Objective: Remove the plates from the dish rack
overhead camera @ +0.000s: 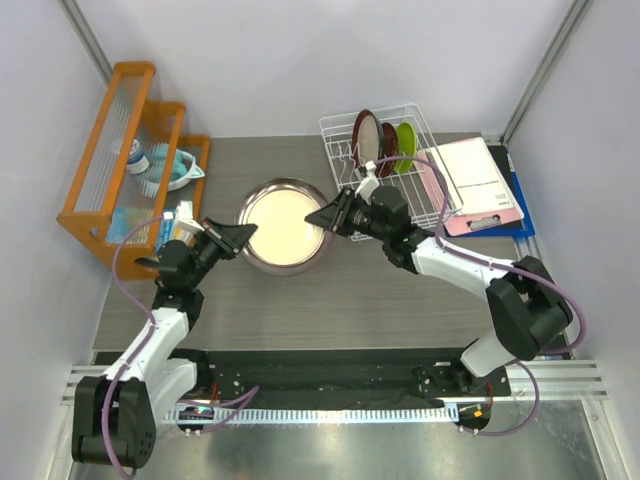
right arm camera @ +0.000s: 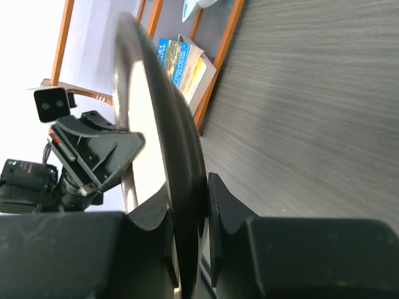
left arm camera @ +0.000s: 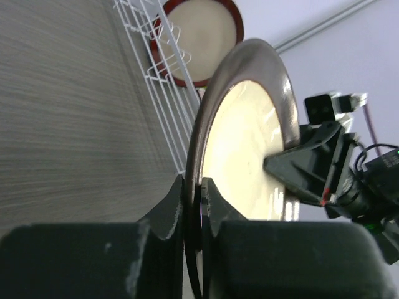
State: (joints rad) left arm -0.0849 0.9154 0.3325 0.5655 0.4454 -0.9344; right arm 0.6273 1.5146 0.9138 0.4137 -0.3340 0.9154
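The grey-rimmed cream plate [overhead camera: 285, 227] hangs well above the table centre, held between both arms. My left gripper [overhead camera: 235, 237] is shut on its left rim, with the fingers either side of the rim in the left wrist view [left arm camera: 193, 190]. My right gripper [overhead camera: 328, 218] is shut on its right rim, also seen in the right wrist view [right arm camera: 190, 193]. The white wire dish rack [overhead camera: 430, 200] stands at the back right. It holds the dark-red-rimmed cream plate [overhead camera: 366, 137], the smaller dark red plate [overhead camera: 388, 147] and the lime green plate [overhead camera: 405, 145], all upright.
An orange wooden shelf [overhead camera: 130, 150] with books [overhead camera: 165, 225] and small items stands at the back left. A pink clipboard with papers [overhead camera: 475, 185] lies on a blue board right of the rack. Grey walls close in left, right and back.
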